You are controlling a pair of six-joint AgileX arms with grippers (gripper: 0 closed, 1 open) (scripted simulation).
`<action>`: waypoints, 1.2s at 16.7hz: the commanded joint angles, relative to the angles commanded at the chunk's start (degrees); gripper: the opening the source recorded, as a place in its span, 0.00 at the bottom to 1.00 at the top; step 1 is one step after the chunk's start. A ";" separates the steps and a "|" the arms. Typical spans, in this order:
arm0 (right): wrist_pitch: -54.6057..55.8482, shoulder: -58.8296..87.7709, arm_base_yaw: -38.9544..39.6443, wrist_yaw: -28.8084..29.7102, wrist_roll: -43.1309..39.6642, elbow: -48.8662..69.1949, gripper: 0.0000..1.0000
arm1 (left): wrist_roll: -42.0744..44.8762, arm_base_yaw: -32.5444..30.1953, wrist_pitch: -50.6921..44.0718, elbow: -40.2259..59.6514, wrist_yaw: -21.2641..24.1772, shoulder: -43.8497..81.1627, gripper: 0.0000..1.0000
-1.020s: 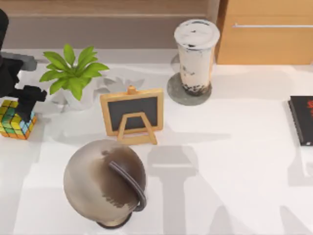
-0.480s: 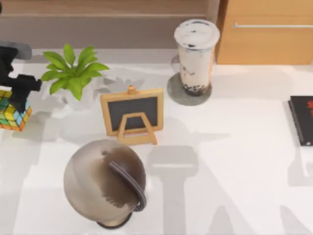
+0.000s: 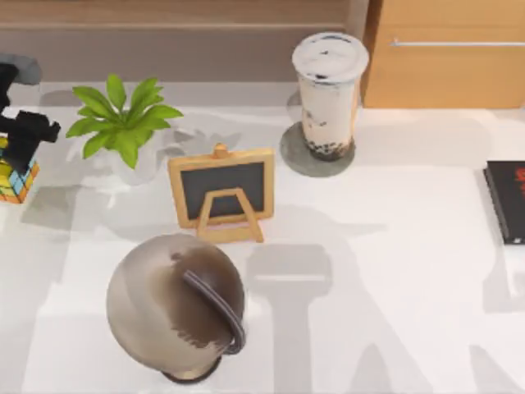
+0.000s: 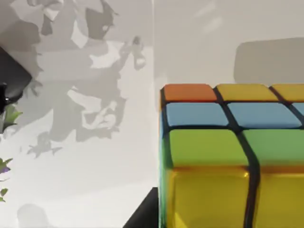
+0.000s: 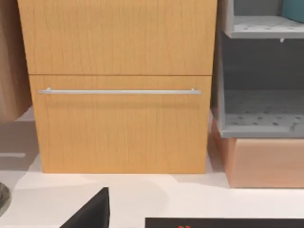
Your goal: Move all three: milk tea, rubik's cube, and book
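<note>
At the far left edge of the table, my left gripper point(image 3: 22, 146) is shut on the rubik's cube point(image 3: 15, 179) and holds it off the surface. Up close, the rubik's cube point(image 4: 228, 156) shows yellow, green, blue and orange squares. The milk tea point(image 3: 330, 90) stands upright at the back centre on a flat grey disc point(image 3: 297, 158). A teal corner point(image 5: 293, 8) sits on the upper grey shelf; I cannot tell if it is the book. A dark part of my right gripper point(image 5: 92, 211) faces the wooden cabinet.
A potted plant point(image 3: 123, 123) stands right of the cube. A small chalkboard easel point(image 3: 221, 190) and a globe point(image 3: 176, 305) fill the left middle. A black book with red marks point(image 3: 507, 201) lies at the right edge. A wooden cabinet point(image 3: 447, 53) stands at the back right.
My left gripper has carried the rubik's cube to the left and upward, and the cube is now partly cut off by the view's left edge. Nothing else has moved.
</note>
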 joint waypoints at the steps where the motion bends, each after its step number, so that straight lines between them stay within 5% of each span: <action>1: 0.00 0.00 0.00 0.00 0.00 0.00 1.00 | 0.21 -0.03 1.98 -0.20 -1.77 -2.12 0.00; 10: 0.00 0.00 0.00 0.00 0.00 0.00 1.00 | -4.44 -10.52 38.34 -0.40 -19.33 -24.88 0.00; 15: 0.00 0.00 0.00 0.00 0.00 0.00 1.00 | -10.28 -21.46 60.05 -2.16 -22.27 -26.28 0.00; 20: 0.00 0.00 0.00 0.00 0.00 0.00 1.00 | -13.49 -28.18 67.63 -4.90 -20.87 -22.37 0.00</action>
